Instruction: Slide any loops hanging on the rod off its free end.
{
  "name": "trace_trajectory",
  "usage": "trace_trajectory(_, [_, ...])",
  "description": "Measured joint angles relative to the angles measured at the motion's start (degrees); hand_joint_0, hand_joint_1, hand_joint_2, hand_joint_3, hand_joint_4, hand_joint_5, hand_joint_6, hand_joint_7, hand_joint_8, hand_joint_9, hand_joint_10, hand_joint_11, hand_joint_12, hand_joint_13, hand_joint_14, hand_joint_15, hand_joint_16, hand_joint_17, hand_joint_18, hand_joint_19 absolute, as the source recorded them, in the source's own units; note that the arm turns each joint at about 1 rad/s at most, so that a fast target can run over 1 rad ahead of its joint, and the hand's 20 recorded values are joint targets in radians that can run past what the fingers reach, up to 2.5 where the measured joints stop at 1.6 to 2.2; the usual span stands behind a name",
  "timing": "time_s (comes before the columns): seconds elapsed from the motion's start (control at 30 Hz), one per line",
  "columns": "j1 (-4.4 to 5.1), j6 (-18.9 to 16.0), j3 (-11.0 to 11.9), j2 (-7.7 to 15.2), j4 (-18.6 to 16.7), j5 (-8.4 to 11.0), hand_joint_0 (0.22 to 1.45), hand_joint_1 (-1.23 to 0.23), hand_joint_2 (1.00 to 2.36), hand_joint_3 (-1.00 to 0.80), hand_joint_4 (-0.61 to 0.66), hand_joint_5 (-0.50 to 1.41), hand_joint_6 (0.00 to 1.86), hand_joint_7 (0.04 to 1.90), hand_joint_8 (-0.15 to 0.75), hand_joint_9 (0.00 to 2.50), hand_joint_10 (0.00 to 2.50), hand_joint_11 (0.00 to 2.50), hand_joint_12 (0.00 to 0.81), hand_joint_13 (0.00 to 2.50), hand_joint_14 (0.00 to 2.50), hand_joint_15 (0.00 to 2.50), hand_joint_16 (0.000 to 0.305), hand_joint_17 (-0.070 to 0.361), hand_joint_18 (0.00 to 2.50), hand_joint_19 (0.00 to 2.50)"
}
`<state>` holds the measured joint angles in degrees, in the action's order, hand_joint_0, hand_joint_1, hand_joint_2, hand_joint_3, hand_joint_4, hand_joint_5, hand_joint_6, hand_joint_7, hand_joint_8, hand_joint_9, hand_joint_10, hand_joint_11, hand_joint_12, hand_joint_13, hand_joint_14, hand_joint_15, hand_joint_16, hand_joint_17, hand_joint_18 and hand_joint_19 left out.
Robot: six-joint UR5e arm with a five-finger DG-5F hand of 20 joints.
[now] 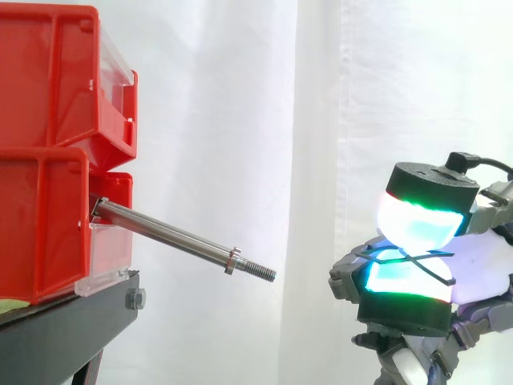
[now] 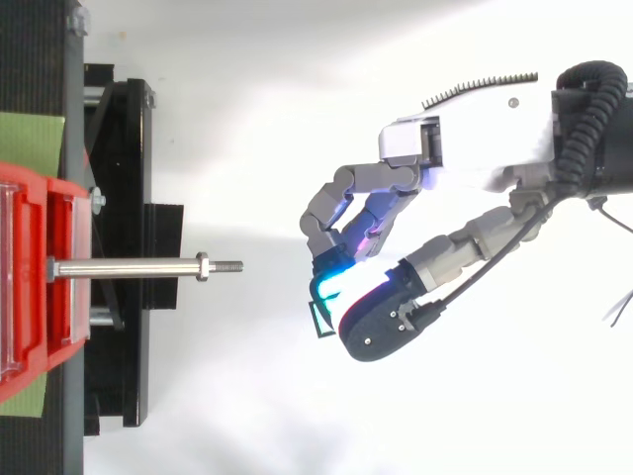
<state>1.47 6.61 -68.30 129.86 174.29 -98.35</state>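
A bare steel rod [image 1: 176, 238] sticks out of the lower red bin [image 1: 40, 224] and slopes down to the right, ending in a nut and a threaded free end [image 1: 260, 270]. Nothing hangs on the rod [image 2: 129, 267]. To the right of the free end, well apart from it, my hand [image 2: 475, 148] has its thumb and fingers curled together. Their glowing pads [image 1: 421, 224] pinch a thin black loop [image 1: 417, 265]. A small corner of the loop [image 2: 319, 319] pokes out past the fingertips toward the rod.
Two red bins are stacked on a black stand [image 1: 64, 329] at the left, the upper bin [image 1: 56, 80] above the rod's root. A white curtain hangs behind. Open space lies between the rod's tip and my hand.
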Motion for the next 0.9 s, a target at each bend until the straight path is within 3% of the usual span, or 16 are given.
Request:
trace_trajectory(0.13, [-0.01,-0.01,0.00,-0.01,-0.01,0.01,0.60,-0.72,1.01,-0.40,0.24,-0.20,0.85,1.18,0.352,0.86,0.02,0.58,0.402,0.67,0.01,0.20,0.063,0.142,0.74,0.35])
trace_trajectory(0.23, [0.00,-0.01,0.00,0.01,0.00,0.01,0.60,-0.52,1.01,-0.40,0.23,-0.17,0.83,1.21,0.355,0.91,0.01,0.59,0.400,0.68,0.01,0.20,0.063,0.141,0.74,0.36])
trace_trajectory(0.47, [0.02,-0.02,0.01,-0.01,0.00,0.00,0.61,-0.42,1.01,-0.39,0.22,-0.15,0.79,1.17,0.360,0.94,0.02,0.58,0.398,0.69,0.01,0.21,0.062,0.140,0.73,0.38])
trace_trajectory(0.57, [0.02,-0.02,0.01,0.00,0.00,0.00,0.61,-0.45,1.01,-0.34,0.22,-0.14,0.77,1.19,0.366,0.95,0.01,0.58,0.399,0.68,0.01,0.21,0.062,0.140,0.73,0.38])
trace_trajectory(0.73, [-0.04,-0.02,0.01,-0.04,0.00,0.00,0.58,-0.66,1.02,-0.15,0.24,-0.17,0.81,1.19,0.375,0.93,0.01,0.58,0.422,0.70,0.01,0.21,0.067,0.150,0.76,0.36])
trace_trajectory(0.9, [-0.15,-0.02,0.01,-0.16,0.04,-0.01,0.60,-0.70,1.01,-0.15,0.26,-0.19,0.83,1.18,0.381,0.92,0.01,0.58,0.433,0.70,0.01,0.20,0.069,0.156,0.78,0.35])
